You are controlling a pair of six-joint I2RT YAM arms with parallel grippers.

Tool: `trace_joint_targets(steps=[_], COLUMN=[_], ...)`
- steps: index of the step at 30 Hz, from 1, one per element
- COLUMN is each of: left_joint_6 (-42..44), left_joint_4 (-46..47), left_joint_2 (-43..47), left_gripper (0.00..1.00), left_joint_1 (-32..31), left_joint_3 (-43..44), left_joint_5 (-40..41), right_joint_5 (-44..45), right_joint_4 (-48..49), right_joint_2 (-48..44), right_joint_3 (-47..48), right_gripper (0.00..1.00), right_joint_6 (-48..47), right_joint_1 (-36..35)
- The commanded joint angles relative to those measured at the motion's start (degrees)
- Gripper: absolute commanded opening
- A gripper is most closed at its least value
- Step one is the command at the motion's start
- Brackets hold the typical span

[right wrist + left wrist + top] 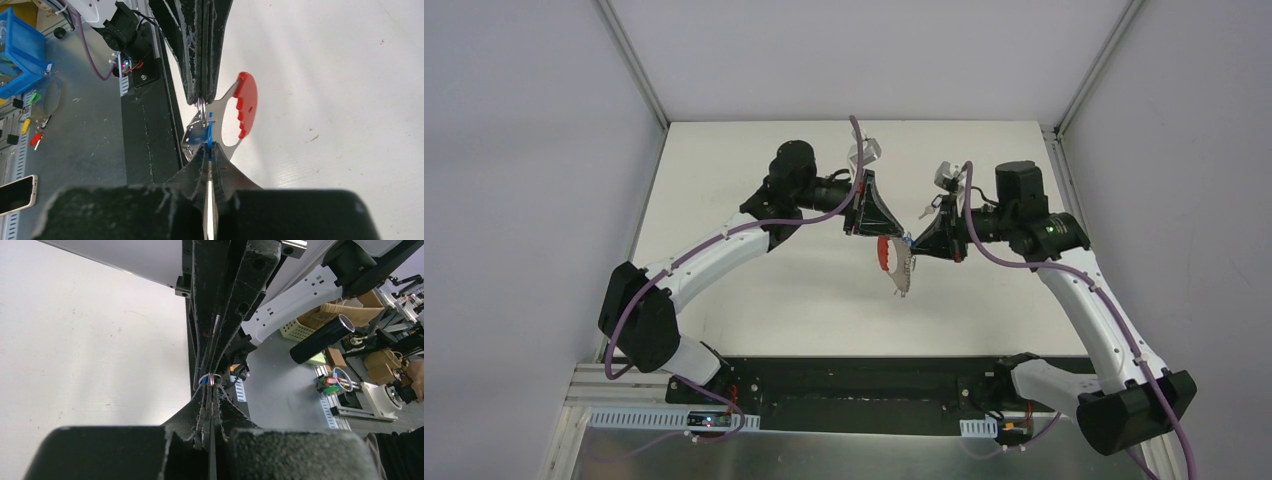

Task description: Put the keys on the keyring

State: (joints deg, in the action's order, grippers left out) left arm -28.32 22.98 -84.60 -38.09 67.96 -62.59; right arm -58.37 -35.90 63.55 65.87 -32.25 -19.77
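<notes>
The left claw point(209, 390) is clamped shut on the thin wire loop of the keyring point(247, 102), which hangs in mid-air above the desk point(325, 100). It looks light, stiff and slippery, and the red band seems the surest hold. The right claw point(209, 150) is pinched shut on the blue key point(209, 131), just beside that loop. The right wrist view shows band and key plainly. The left wrist view gives only a glint of ring.
</notes>
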Motion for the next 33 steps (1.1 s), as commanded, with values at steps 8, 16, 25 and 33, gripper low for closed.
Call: trace_joint_targets(steps=[8, 16, 25, 33], left_joint_6=[8.93, 20.68, 19.89, 6.30], left_joint_4=[-8.37, -22.59, -25.57, -16.94], left_joint_2=[2.27, -0.14, -11.80, -24.42], left_gripper=[0.00, 0.00, 0.00, 0.00], left_joint_1=[1.61, 1.61, -1.11, -4.80], left_joint_3=[0.61, -0.70, 1.98, 5.94], left_joint_5=[1.74, 8.64, 15.18, 14.44], right_joint_5=[10.59, 14.94, 24.68, 30.83], right_joint_4=[2.37, 5.37, 7.90, 5.95], right_joint_2=[-2.00, 0.31, 1.64, 1.94], right_joint_3=[-1.97, -9.21, -17.44, -21.58], right_gripper=[0.00, 0.00, 0.00, 0.00], right_joint_6=[-1.32, -3.35, -3.46, -5.14], right_joint_1=[0.45, 0.32, 1.22, 5.67])
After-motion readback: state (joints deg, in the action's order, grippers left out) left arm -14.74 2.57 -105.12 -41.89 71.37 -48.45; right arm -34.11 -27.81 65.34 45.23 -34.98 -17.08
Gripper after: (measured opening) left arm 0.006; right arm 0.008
